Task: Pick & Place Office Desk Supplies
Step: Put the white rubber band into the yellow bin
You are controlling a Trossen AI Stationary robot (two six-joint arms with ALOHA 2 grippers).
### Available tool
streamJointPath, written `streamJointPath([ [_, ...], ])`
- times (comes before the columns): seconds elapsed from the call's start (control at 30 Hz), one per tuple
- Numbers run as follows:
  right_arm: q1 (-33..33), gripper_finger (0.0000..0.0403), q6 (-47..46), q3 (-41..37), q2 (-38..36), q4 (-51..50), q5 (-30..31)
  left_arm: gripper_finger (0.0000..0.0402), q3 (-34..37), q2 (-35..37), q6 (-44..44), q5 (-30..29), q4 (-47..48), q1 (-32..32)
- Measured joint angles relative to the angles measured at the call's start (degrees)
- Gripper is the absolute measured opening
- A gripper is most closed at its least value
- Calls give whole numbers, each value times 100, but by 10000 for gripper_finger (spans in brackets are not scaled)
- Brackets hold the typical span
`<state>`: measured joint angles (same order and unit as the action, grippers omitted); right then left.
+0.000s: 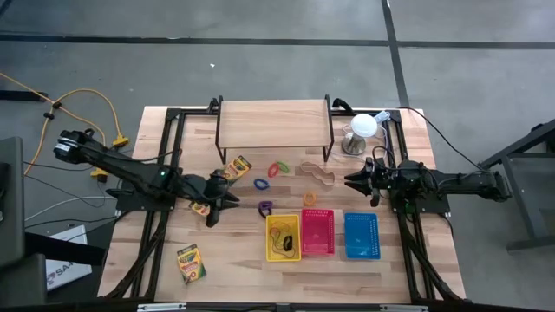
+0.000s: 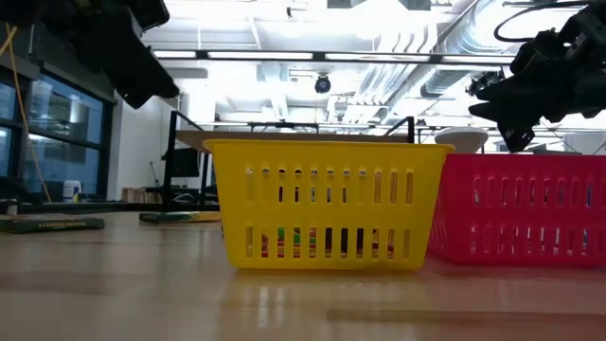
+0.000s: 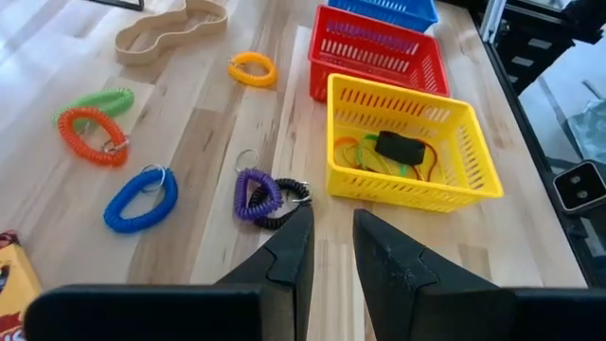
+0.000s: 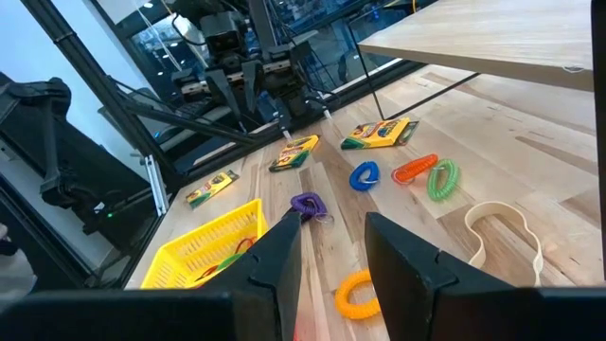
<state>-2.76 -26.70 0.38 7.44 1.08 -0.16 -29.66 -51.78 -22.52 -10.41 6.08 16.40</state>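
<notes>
In the high view my left gripper (image 1: 222, 201) hovers open over the table's left-middle, near a crayon box (image 1: 236, 167); a second box (image 1: 191, 263) lies flat by the near edge. Its wrist view shows the open fingers (image 3: 331, 242) just short of a purple-and-black coil ring (image 3: 260, 197), with blue (image 3: 140, 199), red-orange (image 3: 90, 133), green (image 3: 104, 99) and orange (image 3: 252, 68) coils lying flat beyond. My right gripper (image 1: 355, 180) hangs open right of a tan band loop (image 1: 318, 173); from its wrist view (image 4: 331, 237) it faces the coils and three crayon boxes (image 4: 379, 134).
Yellow (image 1: 283, 237), red (image 1: 317, 232) and blue (image 1: 361, 235) baskets stand in a row near the front; the yellow one (image 3: 412, 142) holds rubber bands and a black item. A wooden shelf (image 1: 274, 123) and a white dome (image 1: 362, 130) stand at the far edge.
</notes>
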Motion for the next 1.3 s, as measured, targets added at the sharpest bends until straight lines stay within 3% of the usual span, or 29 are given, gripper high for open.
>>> streamJointPath([
  [1.3, 2, 107, 0, -1, 0, 1, -1, 74, 47, 58, -39, -186, -56, -15],
])
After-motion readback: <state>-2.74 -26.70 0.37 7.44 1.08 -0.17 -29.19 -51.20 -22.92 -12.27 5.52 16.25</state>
